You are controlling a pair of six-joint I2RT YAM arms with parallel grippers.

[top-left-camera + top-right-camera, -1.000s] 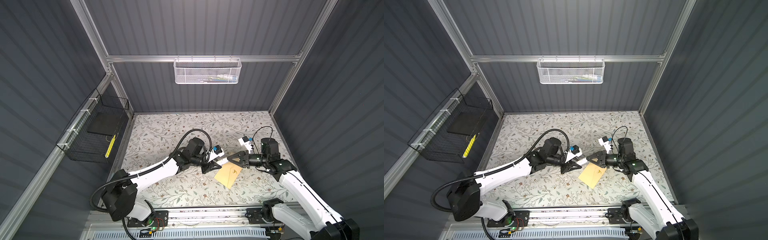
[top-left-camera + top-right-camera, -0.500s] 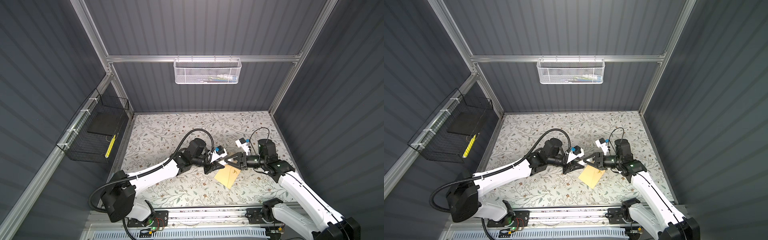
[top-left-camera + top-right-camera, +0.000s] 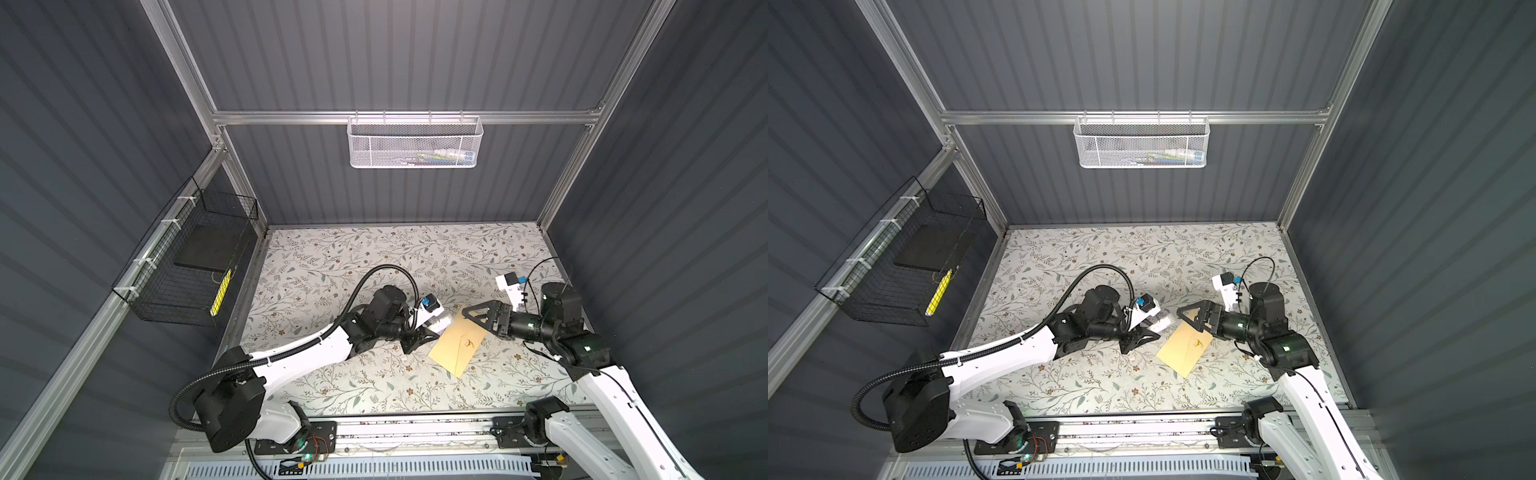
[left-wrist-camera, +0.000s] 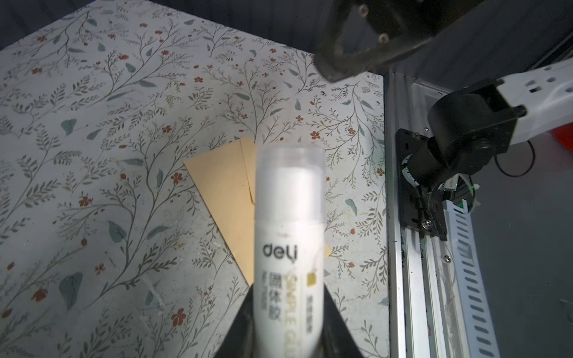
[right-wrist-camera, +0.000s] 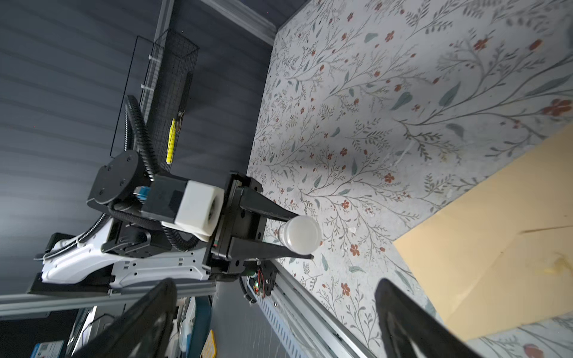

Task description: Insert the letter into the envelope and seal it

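The left arm stretches low from its base at 7 o'clock on the floral table (image 3: 332,266), forearm aimed toward 3 o'clock. The left gripper (image 5: 302,237) is clamped on a white glue stick (image 4: 290,217), whose capped end points at the envelope (image 3: 455,349). The tan envelope lies flat, about 4 o'clock from the table's middle. The right arm rises from 5 o'clock and bends at the elbow, its wrist pointing to 9 o'clock. The right gripper (image 3: 476,319), jaws spread wide and empty, sits over the envelope's 12 o'clock corner.
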